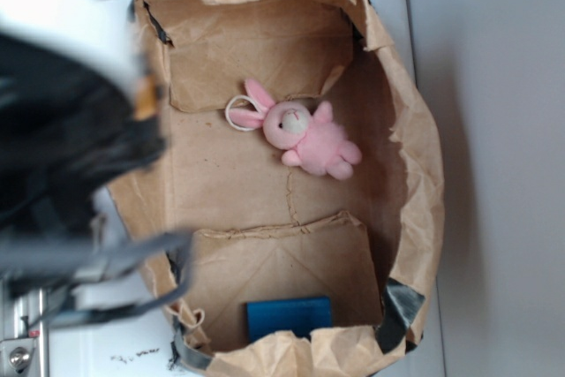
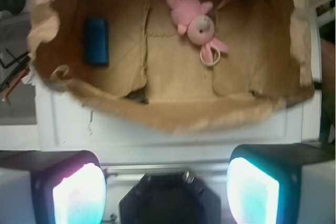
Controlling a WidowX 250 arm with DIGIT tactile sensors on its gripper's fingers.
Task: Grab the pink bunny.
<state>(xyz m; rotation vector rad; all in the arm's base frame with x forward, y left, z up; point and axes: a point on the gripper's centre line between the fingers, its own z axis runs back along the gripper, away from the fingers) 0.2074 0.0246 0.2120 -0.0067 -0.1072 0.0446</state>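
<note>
Pink bunny lies in paper-lined box; end effector spread, empty, outside box.

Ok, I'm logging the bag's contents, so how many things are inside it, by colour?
Pink: 1, the pink bunny
Blue: 1, a flat blue object
Total: 2, both lying inside the brown paper bag
</note>
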